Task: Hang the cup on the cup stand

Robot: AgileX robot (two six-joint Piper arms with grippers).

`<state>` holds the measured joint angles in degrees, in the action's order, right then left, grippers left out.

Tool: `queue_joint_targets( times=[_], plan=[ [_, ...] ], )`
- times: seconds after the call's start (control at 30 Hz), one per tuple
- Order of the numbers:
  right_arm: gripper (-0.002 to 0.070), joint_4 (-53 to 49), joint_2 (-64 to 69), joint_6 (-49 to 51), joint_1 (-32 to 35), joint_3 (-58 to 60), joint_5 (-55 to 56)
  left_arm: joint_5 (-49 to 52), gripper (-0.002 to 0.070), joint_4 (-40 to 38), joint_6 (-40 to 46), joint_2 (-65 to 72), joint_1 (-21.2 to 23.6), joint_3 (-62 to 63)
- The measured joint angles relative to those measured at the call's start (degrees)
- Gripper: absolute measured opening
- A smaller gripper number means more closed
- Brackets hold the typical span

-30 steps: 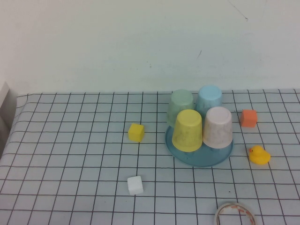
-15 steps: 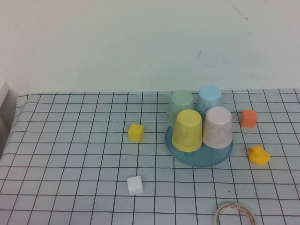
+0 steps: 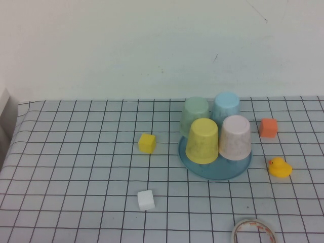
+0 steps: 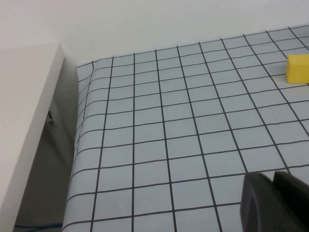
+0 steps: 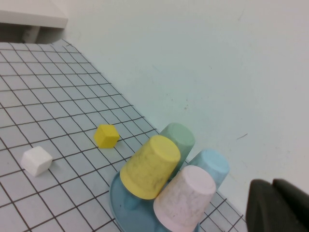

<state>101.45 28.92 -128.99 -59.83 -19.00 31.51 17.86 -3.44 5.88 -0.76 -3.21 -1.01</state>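
Pink cup (image 3: 235,137) upside down on cup stand (image 3: 215,171), centre-right of high view, beside yellow cup (image 3: 202,140). Left gripper (image 4: 275,203) pressed closed, lower-right corner of its own view. Right gripper (image 5: 277,205) likewise closed, grasping nothing.

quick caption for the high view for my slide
Pink cup sits upside down on the cup stand among yellow, green and blue cups; neither gripper appears in this view.

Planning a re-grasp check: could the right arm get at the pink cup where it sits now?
Probably yes. The pink cup sits upside down at the cup stand's front right, its outer side open. The yellow cup crowds its other side. The right gripper is raised nearby; the left gripper hangs far left.
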Motion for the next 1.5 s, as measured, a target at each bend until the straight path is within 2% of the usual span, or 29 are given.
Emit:
queue_joint_targets(
  times=[0.8, 0.93, 1.27, 1.4, 1.5],
  plan=[
    [-0.0001, 0.0, -3.4, 0.0, 1.5, 0.0, -0.3, 0.1, 0.0018, -0.1, 0.0, 0.0, 0.0, 0.0],
    [-0.0001, 0.0, -7.2, 0.0, 11.5, 0.0, -1.1, 0.1, 0.0018, -0.1, 0.0, 0.0, 0.0, 0.0],
    [-0.0001, 0.0, -21.7, 0.0, 46.8, 0.0, -3.1, 0.1, 0.0018, -0.1, 0.0, 0.0, 0.0, 0.0],
    [-0.0001, 0.0, -22.8, 0.0, 54.5, 0.0, -3.5, 0.1, 0.0018, -0.1, 0.0, 0.0, 0.0, 0.0],
    [-0.0001, 0.0, -22.8, -1.8, 56.9, 0.0, -2.7, 0.1, 0.0018, -0.1, 0.0, 0.0, 0.0, 0.0]
  ],
)
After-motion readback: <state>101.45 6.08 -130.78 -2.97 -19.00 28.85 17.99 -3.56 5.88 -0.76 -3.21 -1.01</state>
